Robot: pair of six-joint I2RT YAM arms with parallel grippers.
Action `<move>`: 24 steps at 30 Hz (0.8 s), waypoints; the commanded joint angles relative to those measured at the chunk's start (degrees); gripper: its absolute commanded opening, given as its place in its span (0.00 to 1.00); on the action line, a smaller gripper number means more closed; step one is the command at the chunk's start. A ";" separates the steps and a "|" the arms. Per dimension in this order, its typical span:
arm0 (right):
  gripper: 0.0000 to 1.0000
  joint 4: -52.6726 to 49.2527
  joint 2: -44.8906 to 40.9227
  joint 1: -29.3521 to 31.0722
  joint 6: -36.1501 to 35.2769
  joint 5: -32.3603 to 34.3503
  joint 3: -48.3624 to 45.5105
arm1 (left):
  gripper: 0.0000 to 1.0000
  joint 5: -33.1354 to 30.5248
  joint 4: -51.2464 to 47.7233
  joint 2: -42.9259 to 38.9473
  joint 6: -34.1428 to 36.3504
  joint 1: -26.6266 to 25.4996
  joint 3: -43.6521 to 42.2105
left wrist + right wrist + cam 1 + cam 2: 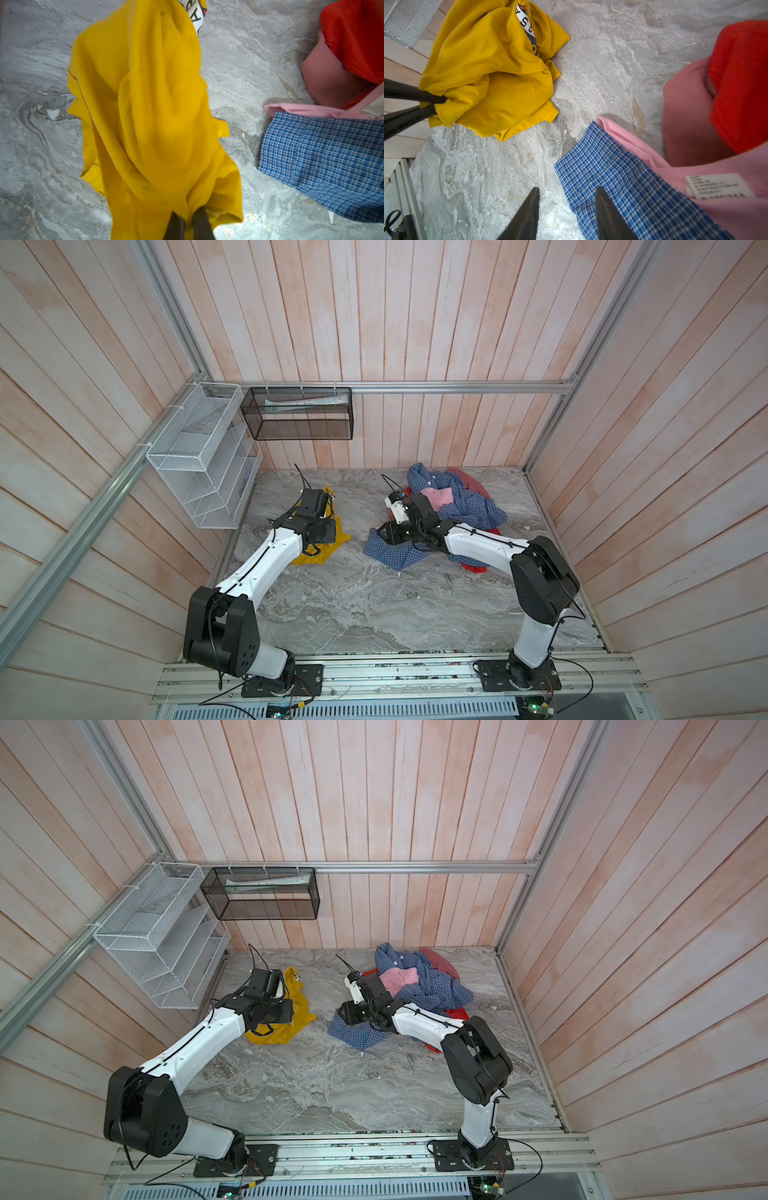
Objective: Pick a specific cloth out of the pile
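- Both top views: the yellow cloth (323, 552) (300, 1011) is lying on the left side of the desk (353, 605), well apart from the pile (465, 502) (432, 982), which sits on the right near the back wall. Plain desk surface shows between them.
- The left arm (266, 564) hangs over the cloth and hides a good chunk of it, so you can't make out its fingers from up here. The right arm (482, 543) is bent over the near edge of the pile, above a flap of the blue checked shirt (390, 553). A pink garment (436, 495) sits on top of the pile and a red piece (473, 568) pokes out under that arm.
- A white wire rack (199, 456) and a black mesh basket (299, 414) hang on the walls, back left.
- Left wrist view: the left end effector (188, 216) is pinched tight on a bunched fold of the yellow cloth. The fabric drapes away from the fingers (175, 226) onto the desk, with a bit of white print showing at its far end. The checked shirt, pink and red bits are off to one side, not touching it.
- Right wrist view: the right end effector (568, 189) has its fingers spread apart with nothing clamped, hovering right over the edge of the checked shirt. One finger is over bare desk, the other over the shirt. A white label (718, 186) shows on the pink garment. You can also see the left one's fingers squeezed on the yellow cloth here, with part of the dark logo (527, 27) peeking from a fold.
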 commanded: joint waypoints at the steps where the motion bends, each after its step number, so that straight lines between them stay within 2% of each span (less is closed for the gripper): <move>1: 0.45 -1.86 -2.15 -0.10 -1.07 1.09 -0.36 | 0.00 1.54 -0.86 1.51 -5.34 -0.03 -1.27; 7: 0.45 -1.87 -2.93 -0.04 -1.13 1.69 -1.52 | 0.03 1.20 -3.62 1.53 -9.55 0.44 -4.13; 11: 0.45 -2.02 -3.26 -0.10 -1.55 2.12 -1.79 | 0.19 0.99 -5.74 0.28 -12.03 2.16 -6.23; 12: 0.45 -2.09 -3.29 -0.10 -1.70 2.13 -1.89 | 0.30 0.90 -5.90 -0.15 -12.39 2.76 -6.79; 16: 0.45 -2.41 -3.25 -0.10 -2.01 2.39 -1.74 | 0.61 -1.66 -6.68 -3.11 -13.72 4.10 -6.67; 20: 0.46 -2.68 -3.43 -0.10 -2.28 2.77 -1.79 | 0.70 -4.88 -8.76 -6.20 -12.52 4.18 -1.86; 24: 0.46 -2.93 -3.41 -0.10 -2.62 3.11 -1.28 | 0.71 -7.39 -8.49 -7.58 -9.83 4.08 3.56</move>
